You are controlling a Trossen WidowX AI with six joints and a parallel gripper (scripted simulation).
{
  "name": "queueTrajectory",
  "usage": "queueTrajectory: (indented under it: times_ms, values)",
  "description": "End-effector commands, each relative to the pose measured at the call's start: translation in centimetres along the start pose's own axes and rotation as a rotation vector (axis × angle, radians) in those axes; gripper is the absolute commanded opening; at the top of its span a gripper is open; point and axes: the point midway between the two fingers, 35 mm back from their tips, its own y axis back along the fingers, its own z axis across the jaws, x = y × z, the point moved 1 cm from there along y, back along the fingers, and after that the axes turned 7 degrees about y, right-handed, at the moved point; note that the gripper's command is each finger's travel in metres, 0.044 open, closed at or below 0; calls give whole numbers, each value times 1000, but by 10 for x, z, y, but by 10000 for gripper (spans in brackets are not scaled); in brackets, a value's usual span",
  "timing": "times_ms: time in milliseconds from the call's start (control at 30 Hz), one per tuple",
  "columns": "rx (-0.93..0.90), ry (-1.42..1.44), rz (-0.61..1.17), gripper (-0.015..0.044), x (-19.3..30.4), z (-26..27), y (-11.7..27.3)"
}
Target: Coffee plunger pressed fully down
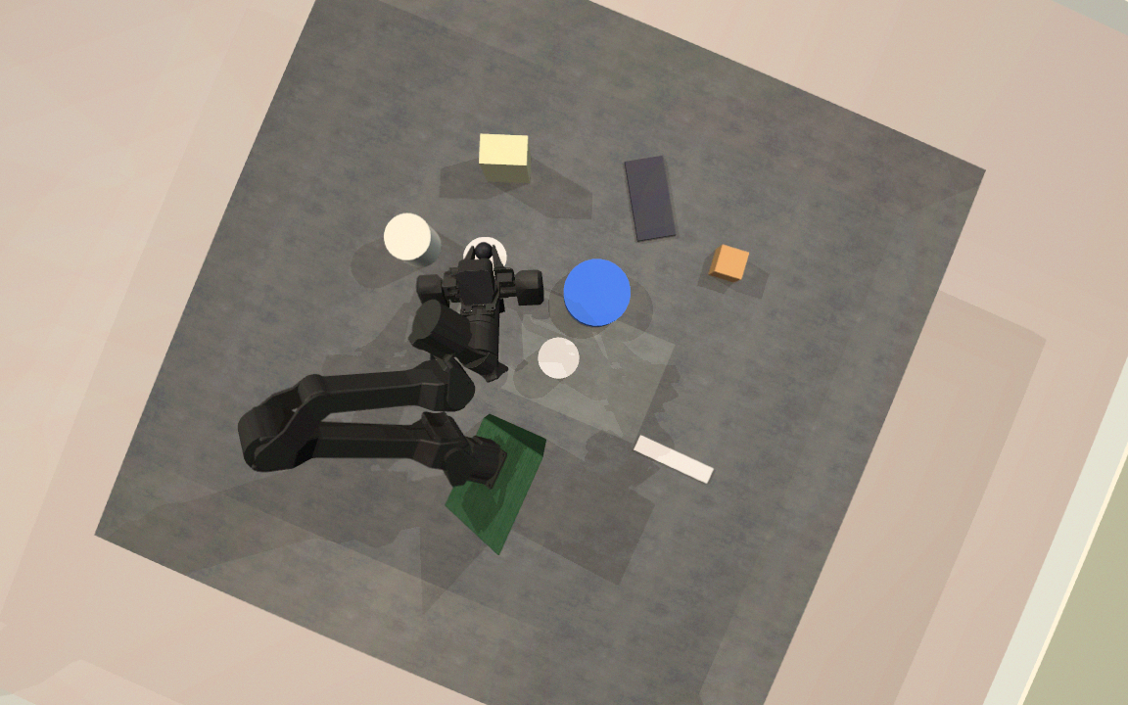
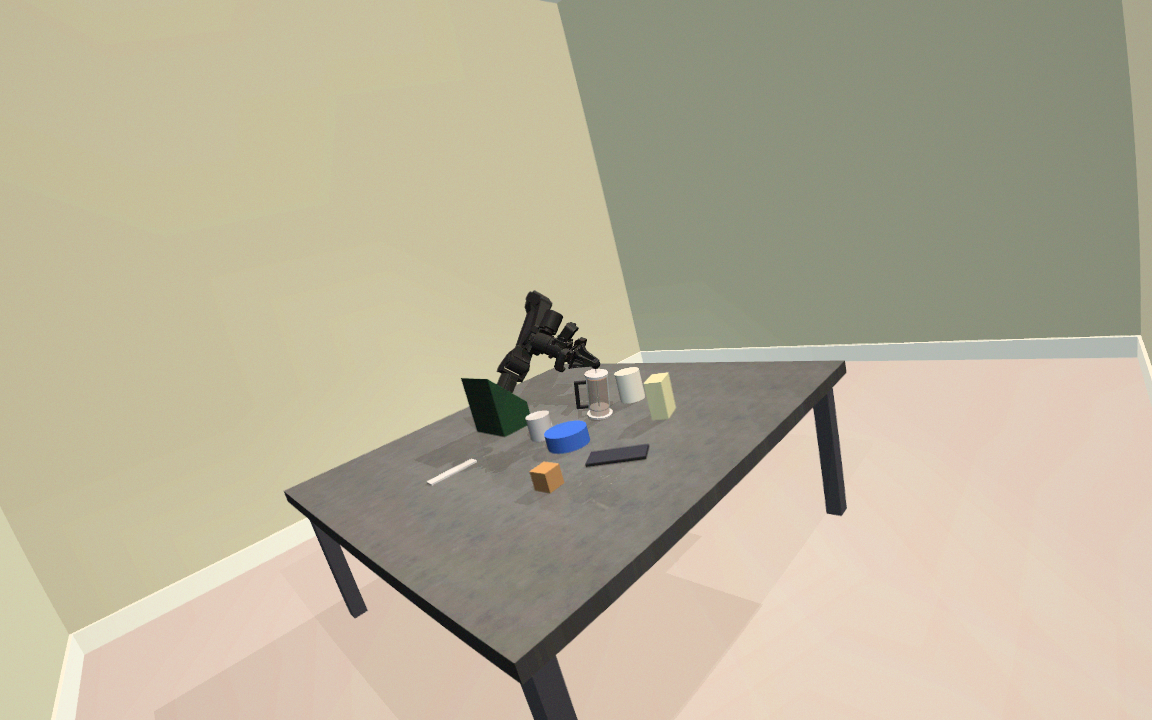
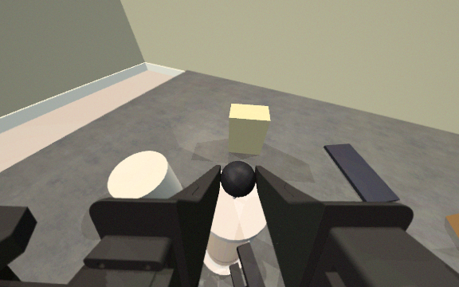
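The coffee press (image 2: 597,394) (image 3: 239,219) stands upright on the table, with a white lid, a clear body, a white base and a black handle. Its black round plunger knob (image 1: 483,251) (image 2: 595,363) (image 3: 237,178) sits just above the lid, with only a very short length of rod showing. Inside the body the plunger disc is low, near the base in the exterior view. My gripper (image 1: 483,252) (image 2: 594,362) (image 3: 237,170) is shut on the knob, one fingertip on each side. In the top view the gripper covers much of the press.
A white cylinder (image 1: 407,236) (image 2: 629,385) (image 3: 139,175) stands close beside the press. A pale yellow block (image 1: 503,150) (image 2: 660,396) (image 3: 249,129) is beyond it. A blue disc (image 1: 597,292) (image 2: 567,437), a smaller white cylinder (image 1: 557,357) (image 2: 538,426) and a green wedge (image 1: 511,478) (image 2: 495,409) also stand on the table.
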Motion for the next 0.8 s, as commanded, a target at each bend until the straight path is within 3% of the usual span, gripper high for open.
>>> queueTrajectory:
  times_ms: [0,300,700,767]
  values:
    - [-10,-17,15,120,4,0,-2]
    - [0,0,0,120,0,0,0]
    - [0,0,0,435,0,0,0]
    - [0,0,0,440,0,0,0]
